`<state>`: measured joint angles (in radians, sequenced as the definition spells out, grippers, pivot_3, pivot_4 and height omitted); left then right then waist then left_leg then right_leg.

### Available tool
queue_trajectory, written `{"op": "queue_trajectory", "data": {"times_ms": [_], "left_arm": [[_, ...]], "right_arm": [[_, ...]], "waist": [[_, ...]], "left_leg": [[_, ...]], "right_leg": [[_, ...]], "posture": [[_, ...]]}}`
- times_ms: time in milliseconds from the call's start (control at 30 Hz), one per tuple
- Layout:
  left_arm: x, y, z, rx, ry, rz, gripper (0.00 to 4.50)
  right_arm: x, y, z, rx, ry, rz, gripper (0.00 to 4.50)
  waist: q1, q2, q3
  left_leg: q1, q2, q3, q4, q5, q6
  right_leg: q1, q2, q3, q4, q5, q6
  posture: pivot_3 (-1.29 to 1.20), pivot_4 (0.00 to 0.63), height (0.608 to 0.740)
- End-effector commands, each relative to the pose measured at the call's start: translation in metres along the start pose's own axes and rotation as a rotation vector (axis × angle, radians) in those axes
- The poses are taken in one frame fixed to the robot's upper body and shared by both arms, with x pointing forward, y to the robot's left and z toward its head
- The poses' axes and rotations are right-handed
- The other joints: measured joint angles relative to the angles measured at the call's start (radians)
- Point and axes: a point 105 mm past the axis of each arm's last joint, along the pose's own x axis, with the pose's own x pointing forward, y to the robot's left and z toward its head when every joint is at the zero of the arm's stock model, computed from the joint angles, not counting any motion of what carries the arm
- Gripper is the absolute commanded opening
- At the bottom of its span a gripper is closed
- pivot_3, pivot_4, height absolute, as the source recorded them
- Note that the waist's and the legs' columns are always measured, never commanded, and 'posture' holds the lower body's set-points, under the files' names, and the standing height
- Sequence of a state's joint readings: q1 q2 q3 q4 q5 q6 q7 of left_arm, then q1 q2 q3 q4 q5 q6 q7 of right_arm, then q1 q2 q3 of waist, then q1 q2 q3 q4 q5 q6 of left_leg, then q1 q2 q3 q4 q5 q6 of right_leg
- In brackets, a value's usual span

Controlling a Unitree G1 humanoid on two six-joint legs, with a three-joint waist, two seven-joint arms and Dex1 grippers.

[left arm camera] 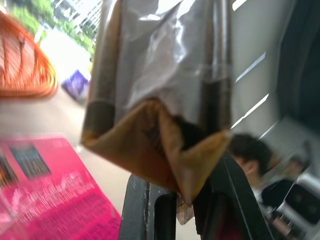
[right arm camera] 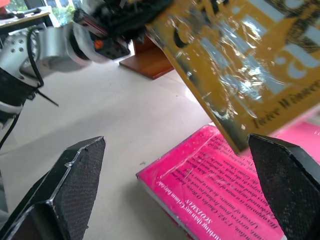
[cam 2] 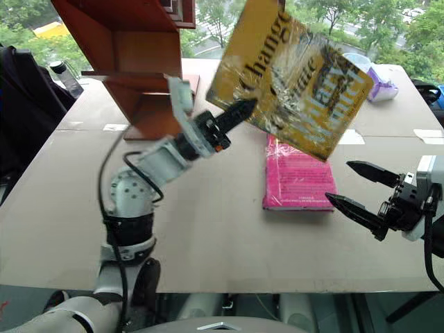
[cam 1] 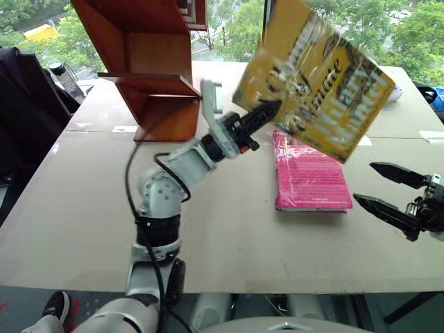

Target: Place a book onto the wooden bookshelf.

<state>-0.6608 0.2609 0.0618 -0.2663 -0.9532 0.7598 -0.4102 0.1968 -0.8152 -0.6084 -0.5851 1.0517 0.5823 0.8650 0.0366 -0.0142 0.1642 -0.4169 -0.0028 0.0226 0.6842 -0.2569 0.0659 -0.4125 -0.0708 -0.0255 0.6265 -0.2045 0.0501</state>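
The yellow-orange book (cam 1: pixel 316 80) in glossy wrap hangs tilted in the air above the table, cover toward me. My left gripper (cam 1: pixel 267 111) is shut on its lower left corner; the left wrist view shows that corner (left arm camera: pixel 165 150) pinched between the black fingers. The wooden bookshelf (cam 1: pixel 149 66) stands at the back left of the table, just left of the held book. My right gripper (cam 1: pixel 385 189) hovers open over the table's right side, below and right of the book, with nothing between its fingers (right arm camera: pixel 75 175).
A pink book (cam 1: pixel 309 177) lies flat on the table (cam 1: pixel 76 208) under the lifted one. An orange wicker basket (left arm camera: pixel 25 65) shows in the left wrist view. A purple and white object (cam 2: pixel 378 87) sits at the far right. A dark bag (cam 1: pixel 24 104) rests by the table's left edge.
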Motion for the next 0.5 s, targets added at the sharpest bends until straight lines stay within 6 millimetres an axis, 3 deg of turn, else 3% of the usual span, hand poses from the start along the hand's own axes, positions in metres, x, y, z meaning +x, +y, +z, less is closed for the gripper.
{"op": "queue_trajectory", "data": {"times_ms": [33,133,333,500], "left_arm": [[-0.008,-0.013,0.056,0.450,-0.058,0.062,0.02],[-0.013,-0.026,0.096,0.760,-0.091,0.135,0.02],[-0.022,-0.035,0.135,1.339,0.035,0.270,0.02],[-0.041,-0.032,0.141,1.590,0.252,0.378,0.02]], "right_arm": [[0.007,-0.006,0.034,0.015,-0.194,0.081,4.50],[0.018,-0.018,0.053,0.061,-0.316,0.143,4.50],[0.044,-0.036,0.068,0.127,-0.411,0.274,4.50],[0.068,-0.050,0.069,0.125,-0.423,0.341,4.50]], "waist": [[0.000,0.000,0.004],[-0.003,-0.003,0.009],[0.002,-0.002,0.011],[-0.009,-0.003,0.015]], "left_leg": [[0.001,0.000,0.000,0.000,0.000,0.000],[0.001,0.000,0.000,0.000,0.000,0.000],[0.000,0.001,0.001,-0.003,0.000,0.000],[-0.002,0.000,0.002,-0.003,0.000,-0.001]], "right_leg": [[0.001,0.000,0.000,0.000,0.000,0.000],[0.000,0.000,0.000,0.000,0.000,0.000],[0.000,0.001,0.000,-0.001,0.000,0.000],[-0.002,0.001,0.000,-0.001,0.001,0.005]], "posture": [[0.00,0.150,0.740],[0.00,0.150,0.740],[0.00,0.150,0.740],[0.00,0.150,0.740]]}}
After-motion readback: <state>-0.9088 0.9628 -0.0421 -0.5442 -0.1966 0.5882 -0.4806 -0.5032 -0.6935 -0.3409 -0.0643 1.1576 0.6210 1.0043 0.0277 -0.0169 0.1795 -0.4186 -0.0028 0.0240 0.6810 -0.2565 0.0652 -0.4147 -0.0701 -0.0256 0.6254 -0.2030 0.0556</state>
